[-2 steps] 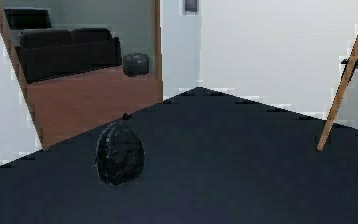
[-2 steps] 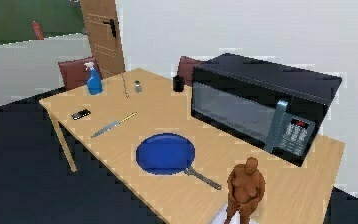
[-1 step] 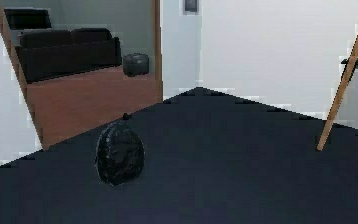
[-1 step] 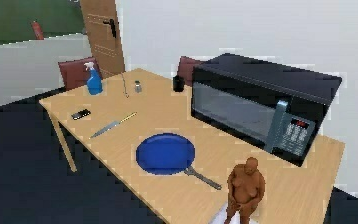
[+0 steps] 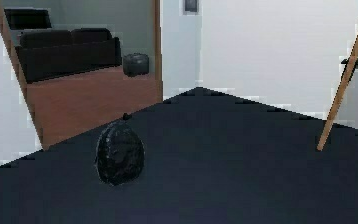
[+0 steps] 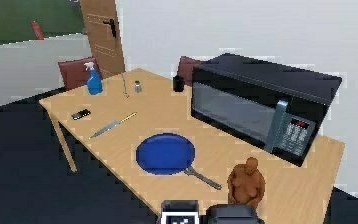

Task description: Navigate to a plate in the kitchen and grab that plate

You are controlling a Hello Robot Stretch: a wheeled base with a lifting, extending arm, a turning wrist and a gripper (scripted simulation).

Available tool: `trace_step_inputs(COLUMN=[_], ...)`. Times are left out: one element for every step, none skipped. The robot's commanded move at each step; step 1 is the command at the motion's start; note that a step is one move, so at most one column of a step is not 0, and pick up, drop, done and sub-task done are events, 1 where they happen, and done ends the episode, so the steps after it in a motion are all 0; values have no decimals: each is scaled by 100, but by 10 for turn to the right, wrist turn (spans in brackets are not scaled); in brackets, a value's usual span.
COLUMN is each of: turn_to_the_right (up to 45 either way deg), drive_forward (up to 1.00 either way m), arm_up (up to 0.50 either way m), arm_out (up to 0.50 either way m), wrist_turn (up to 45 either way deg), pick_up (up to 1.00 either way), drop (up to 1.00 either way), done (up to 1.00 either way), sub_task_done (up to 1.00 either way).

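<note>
Because the wooden table (image 6: 117,150) runs close alongside us, the gripper (image 6: 187,213) barely clears the arm side view's bottom edge, and we cannot tell whether it holds anything. Just past it stands a brown figurine (image 6: 247,182). A blue frying pan (image 6: 165,154) lies flat at lower middle, our likeliest stand-in for the plate. Farther up sit the microwave (image 6: 262,100), right, and a spray bottle (image 6: 93,77), upper left. Ahead, a black rubbish bag (image 5: 120,152) interrupts otherwise open dark floor.

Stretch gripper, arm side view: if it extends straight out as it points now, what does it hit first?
Likely the brown figurine on the light wooden table, just beyond the gripper; height is unclear, so it might pass over it.
</note>
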Motion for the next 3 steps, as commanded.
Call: trace_step_inputs(turn_to_the_right=[0, 0, 0], drive_forward=[0, 0, 0], arm_up=[0, 0, 0], arm_out=[30, 0, 0], wrist_turn=[0, 450, 450], pick_up=[0, 0, 0], drop=[0, 0, 0], done=[0, 0, 0], sub_task_done=[0, 0, 0])
